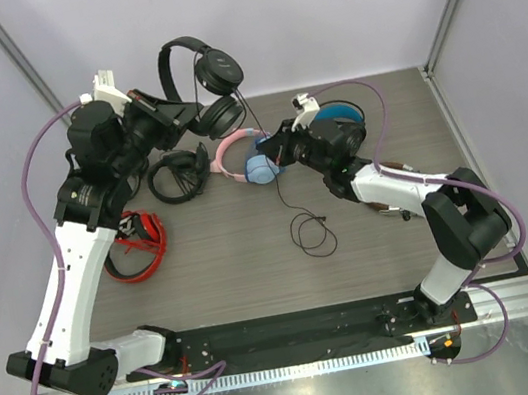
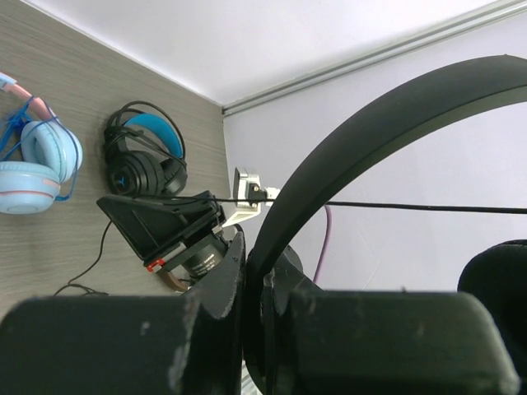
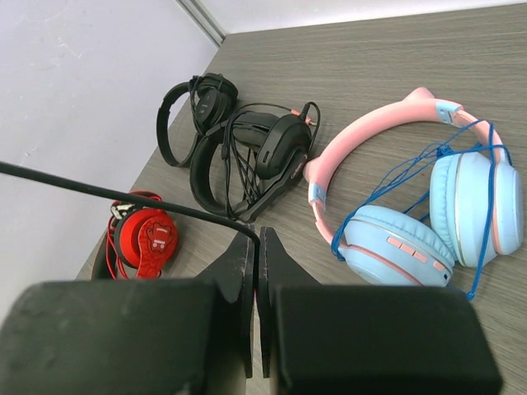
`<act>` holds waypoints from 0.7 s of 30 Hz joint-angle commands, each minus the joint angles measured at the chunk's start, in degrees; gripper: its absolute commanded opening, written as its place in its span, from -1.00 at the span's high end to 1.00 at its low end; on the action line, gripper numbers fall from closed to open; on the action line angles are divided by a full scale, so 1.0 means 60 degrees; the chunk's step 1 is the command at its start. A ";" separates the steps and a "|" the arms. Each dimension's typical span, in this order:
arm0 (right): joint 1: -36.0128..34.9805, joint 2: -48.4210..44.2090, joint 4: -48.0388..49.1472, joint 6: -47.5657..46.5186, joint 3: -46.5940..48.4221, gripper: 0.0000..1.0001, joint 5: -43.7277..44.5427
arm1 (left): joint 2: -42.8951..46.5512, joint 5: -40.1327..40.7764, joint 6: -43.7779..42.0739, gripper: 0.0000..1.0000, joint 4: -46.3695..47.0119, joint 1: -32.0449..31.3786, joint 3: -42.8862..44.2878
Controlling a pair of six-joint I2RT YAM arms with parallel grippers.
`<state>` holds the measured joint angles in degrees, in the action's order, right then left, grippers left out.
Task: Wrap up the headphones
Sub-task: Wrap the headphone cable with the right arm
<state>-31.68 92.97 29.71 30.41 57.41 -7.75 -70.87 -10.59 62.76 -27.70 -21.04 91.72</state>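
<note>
The slim black headphones hang in the air at the back left, with my left gripper shut on the thin headband. One round earcup sits above the other. Their thin black cable runs down to my right gripper, which is shut on it. From there the cable drops to a loose loop on the table. In the right wrist view the cable comes in from the left and enters the closed jaws at my right gripper. In the left wrist view the headband passes between the closed fingers of my left gripper.
Pink-and-blue headphones lie just under the right gripper. A bulky black headset and a red pair lie at the left. A black pair with blue lining sits behind the right arm. Walls close the back and sides.
</note>
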 commanded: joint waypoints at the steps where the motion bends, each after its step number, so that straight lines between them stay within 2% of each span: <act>1: -0.0052 -0.0231 0.0336 0.0073 -0.0076 0.98 -0.0056 | 0.0357 -0.0417 0.0306 0.99 0.0926 -0.0009 0.0460; 14: -0.0052 0.0383 0.0028 -0.0147 0.0832 0.98 -0.0173 | 0.0489 -0.1047 0.0848 0.99 0.1336 -0.0024 0.0533; 21: -0.0212 0.0633 -0.0118 -0.0147 0.1360 0.98 -0.0408 | 0.0606 -0.0697 0.0775 0.99 0.1132 -0.0009 0.0504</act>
<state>-32.23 96.51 29.58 30.15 63.35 -9.45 -70.08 -13.96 65.95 -26.46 -21.04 91.72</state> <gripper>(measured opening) 0.039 0.068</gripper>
